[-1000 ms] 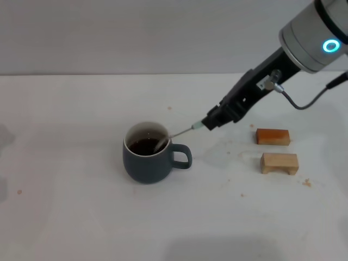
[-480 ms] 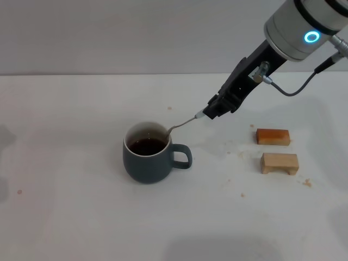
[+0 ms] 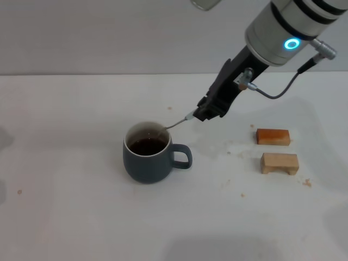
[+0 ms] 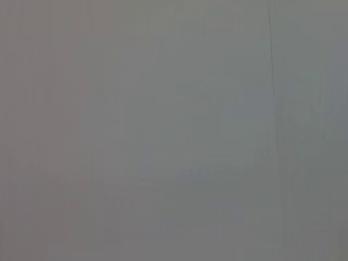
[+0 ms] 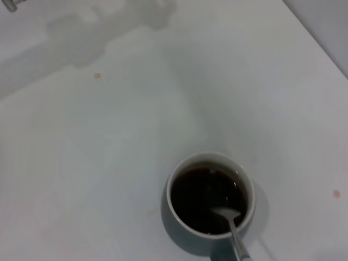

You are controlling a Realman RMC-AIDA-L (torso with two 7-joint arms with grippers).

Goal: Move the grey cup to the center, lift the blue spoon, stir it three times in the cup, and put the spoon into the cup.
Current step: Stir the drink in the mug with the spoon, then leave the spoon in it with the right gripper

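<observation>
Spoon (image 3: pixel 176 123) gripped by right gripper (image 3: pixel 202 115), bowl at rim of grey cup (image 3: pixel 148 153), already centered on table (image 3: pixel 76 217). Dropping it in left, stir count unknowable.

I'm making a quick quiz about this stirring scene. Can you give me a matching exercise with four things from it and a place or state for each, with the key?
Things:
1. grey cup
2. blue spoon
3. right gripper
4. orange-brown block

Places or states:
A. shut on the spoon's handle end
B. beside the paler block, farther from the robot
C. holds dark liquid, handle toward the blocks
D. bowl at the cup's rim

Pairs: 1-C, 2-D, 3-A, 4-B
</observation>
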